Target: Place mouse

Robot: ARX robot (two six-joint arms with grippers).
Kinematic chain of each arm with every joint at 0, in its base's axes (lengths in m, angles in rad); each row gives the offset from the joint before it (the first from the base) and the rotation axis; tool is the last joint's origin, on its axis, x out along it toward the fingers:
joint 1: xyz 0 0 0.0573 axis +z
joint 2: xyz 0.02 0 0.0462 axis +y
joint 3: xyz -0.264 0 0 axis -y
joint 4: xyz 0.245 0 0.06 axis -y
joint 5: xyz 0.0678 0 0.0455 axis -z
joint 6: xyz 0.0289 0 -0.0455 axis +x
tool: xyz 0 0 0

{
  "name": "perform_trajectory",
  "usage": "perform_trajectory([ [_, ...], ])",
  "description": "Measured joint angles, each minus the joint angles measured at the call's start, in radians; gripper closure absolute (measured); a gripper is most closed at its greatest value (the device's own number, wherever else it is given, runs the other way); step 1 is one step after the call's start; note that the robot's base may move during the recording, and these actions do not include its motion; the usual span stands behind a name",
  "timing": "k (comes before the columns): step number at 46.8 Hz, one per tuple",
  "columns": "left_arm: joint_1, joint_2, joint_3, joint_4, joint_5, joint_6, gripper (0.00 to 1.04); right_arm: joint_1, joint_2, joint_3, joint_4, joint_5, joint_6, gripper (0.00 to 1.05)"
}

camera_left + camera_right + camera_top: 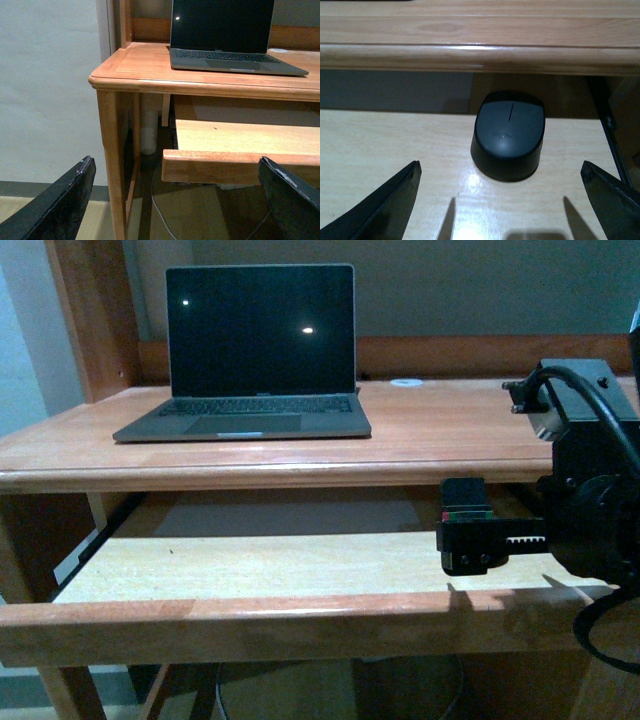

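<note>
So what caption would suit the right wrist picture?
Open right gripper facing the black mouse on the pull-out shelf below the desktop.

From the front, the right gripper [480, 535] hides the mouse [509, 135]; the far white disc [406, 382] is too small to identify.

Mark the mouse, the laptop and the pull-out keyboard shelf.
mouse [508, 135], right wrist view, on the middle of its domed top.
laptop [260, 330], front view, on the middle of its dark screen.
pull-out keyboard shelf [250, 565], front view, on a bare stretch of its light wood surface.
</note>
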Motion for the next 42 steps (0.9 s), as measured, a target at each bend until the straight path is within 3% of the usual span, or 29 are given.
perform_trajectory([
  [19,0.0,0.0,0.0,0.0,0.001,0.0,0.07,-0.036,0.167,0.177,-0.111,-0.051,0.047,0.07],
  [42,0.0,0.0,0.0,0.0,0.0,0.0,0.07,-0.047,0.321,0.332,-0.185,-0.01,0.059,0.07],
])
